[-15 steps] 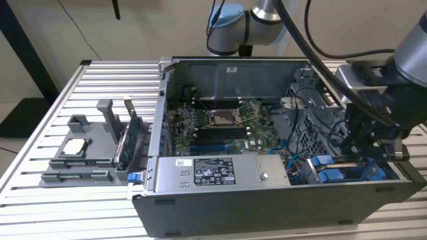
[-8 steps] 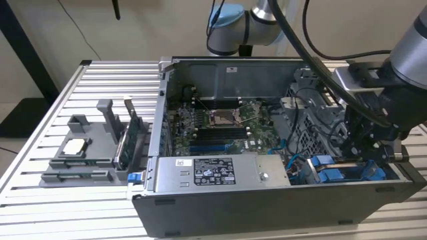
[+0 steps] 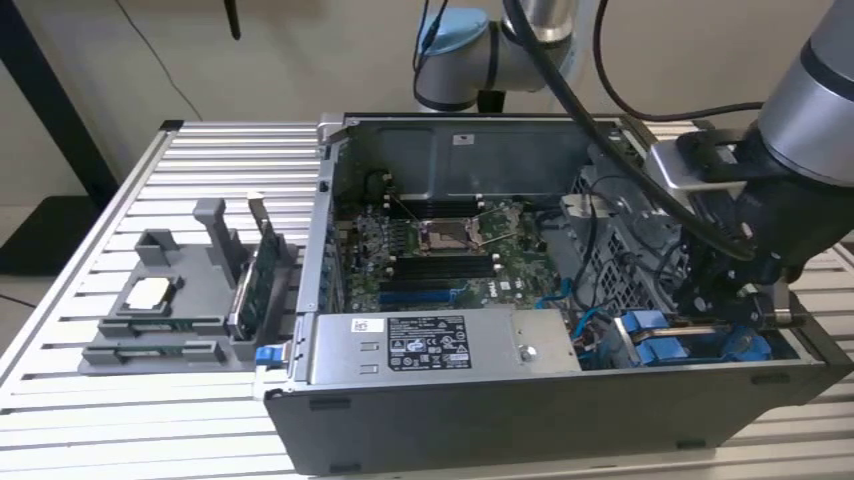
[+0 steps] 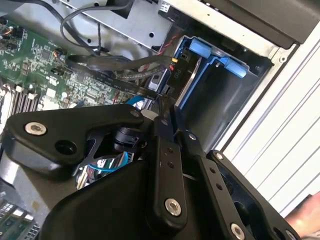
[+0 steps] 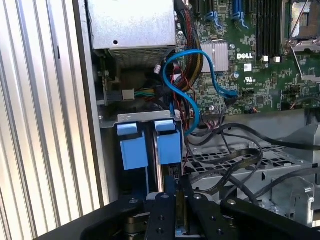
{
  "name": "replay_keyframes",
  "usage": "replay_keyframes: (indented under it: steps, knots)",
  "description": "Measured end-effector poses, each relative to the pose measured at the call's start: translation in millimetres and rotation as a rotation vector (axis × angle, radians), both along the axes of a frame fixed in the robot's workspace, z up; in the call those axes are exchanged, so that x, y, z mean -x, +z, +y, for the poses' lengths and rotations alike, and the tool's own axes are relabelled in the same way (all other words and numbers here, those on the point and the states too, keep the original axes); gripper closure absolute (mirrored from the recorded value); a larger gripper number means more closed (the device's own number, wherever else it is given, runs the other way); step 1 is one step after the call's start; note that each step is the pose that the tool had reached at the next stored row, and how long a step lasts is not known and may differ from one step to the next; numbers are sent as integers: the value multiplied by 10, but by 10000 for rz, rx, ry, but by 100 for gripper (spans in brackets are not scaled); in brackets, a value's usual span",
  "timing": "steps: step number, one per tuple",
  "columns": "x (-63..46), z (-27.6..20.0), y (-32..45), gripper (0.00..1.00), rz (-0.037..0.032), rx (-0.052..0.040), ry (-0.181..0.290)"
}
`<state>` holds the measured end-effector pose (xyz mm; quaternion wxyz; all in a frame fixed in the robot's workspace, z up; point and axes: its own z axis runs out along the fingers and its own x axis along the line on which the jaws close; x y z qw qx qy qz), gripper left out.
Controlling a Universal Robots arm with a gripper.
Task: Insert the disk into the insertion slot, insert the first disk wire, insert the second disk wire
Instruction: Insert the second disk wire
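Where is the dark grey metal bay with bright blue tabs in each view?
Exterior view: the blue-tabbed dark grey metal insertion slot is in the case's near corner, at the exterior view's right.
First wrist view: slot against the case's side wall.
Second wrist view: slot in the case's corner.
Shared landmark: the green motherboard.

A slatted aluminium table fills the foreground of the exterior view, backed by a plain beige wall under even light, with a dark vertical post at the exterior view's left and a strip of pale floor beside it.
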<state>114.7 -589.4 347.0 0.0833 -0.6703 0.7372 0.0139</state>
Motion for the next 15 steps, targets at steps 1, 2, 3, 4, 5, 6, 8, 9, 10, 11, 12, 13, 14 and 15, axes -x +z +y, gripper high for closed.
replay_keyframes:
  steps: [1, 2, 3, 4, 5, 6, 8, 9, 10, 11, 12, 13, 14, 15]
  knots:
    - [10, 1, -3, 84, -46, 2, 0]
    - [15, 1, -8, 84, -99, 6, -1]
    - [15, 2, -11, 84, -136, 11, 0]
    - [15, 2, -14, 84, -170, 13, 1]
    - [15, 2, -18, 84, -219, 16, 2]
    - [15, 3, -21, 84, -274, 20, 3]
    - [21, 4, -31, 84, -383, 23, 2]
    - [26, 5, -34, 84, -424, 27, 3]
    - [29, 6, -38, 84, -446, 31, 3]
    - [33, 6, -41, 84, -461, 38, 3]
    - [36, 6, -44, 84, -467, 48, 3]
    - [43, 6, -45, 84, -472, 57, 4]
    - [50, 6, -48, 84, -477, 61, 4]
    - [62, 8, -48, 84, -488, 67, 4]
